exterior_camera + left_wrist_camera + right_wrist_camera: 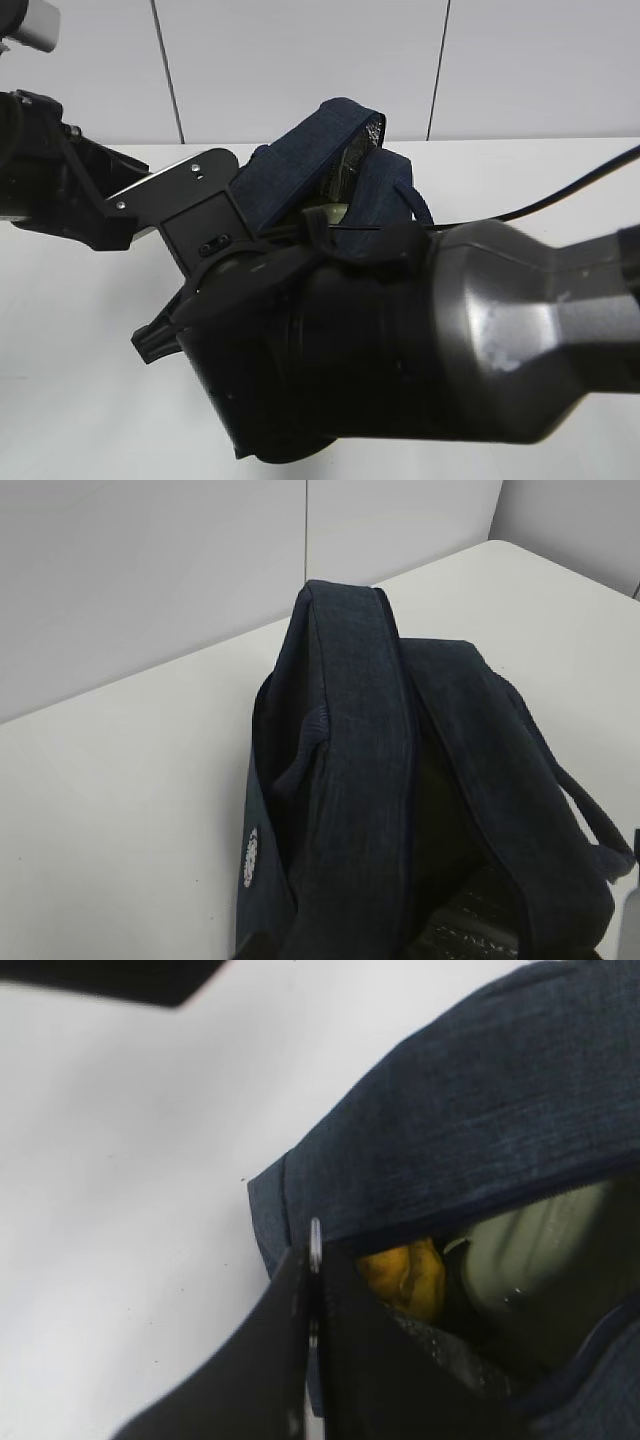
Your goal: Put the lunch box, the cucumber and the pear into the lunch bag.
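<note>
pear and lunch box inside the bag, right claw pinched at the zipper

from my right wrist camera i see the right claw (pixel 312 1290) closed tight, its jaws pressed together on a thin metal ring pull (pixel 315 1235) at the corner of the lunch bag (pixel 480 1130). through the gap in the bag i make out the pear (pixel 405 1275) beside the pale green lunch box (pixel 530 1250). i cannot spot the cucumber. the left claw sits outside my left wrist picture; it stands partly open, and i cannot tell whether it holds anything. the bag stands on the white worktop (pixel 110 780), flap raised.
</note>
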Available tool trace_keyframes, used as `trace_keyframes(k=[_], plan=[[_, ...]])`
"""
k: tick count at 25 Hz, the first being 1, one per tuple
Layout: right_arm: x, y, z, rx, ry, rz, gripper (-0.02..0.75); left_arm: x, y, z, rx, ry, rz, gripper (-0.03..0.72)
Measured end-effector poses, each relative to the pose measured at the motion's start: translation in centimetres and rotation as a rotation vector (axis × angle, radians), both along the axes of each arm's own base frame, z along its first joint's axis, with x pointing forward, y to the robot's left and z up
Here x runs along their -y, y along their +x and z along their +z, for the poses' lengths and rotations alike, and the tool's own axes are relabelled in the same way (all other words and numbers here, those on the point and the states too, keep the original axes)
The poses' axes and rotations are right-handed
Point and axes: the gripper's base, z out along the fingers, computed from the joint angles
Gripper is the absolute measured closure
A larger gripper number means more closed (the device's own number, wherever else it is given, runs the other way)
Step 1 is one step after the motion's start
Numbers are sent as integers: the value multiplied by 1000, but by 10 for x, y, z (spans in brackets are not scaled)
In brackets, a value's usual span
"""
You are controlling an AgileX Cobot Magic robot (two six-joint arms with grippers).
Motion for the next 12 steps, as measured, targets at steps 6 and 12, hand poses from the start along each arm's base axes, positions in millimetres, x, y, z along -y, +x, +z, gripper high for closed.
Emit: trace_keyframes(k=[6,12], plan=[[1,1,2,-3,5,18,738,0,0,0,-3,-3,0,447],[2,1,5,-2,14,16,738,1,0,2,-20,-56,23,447]])
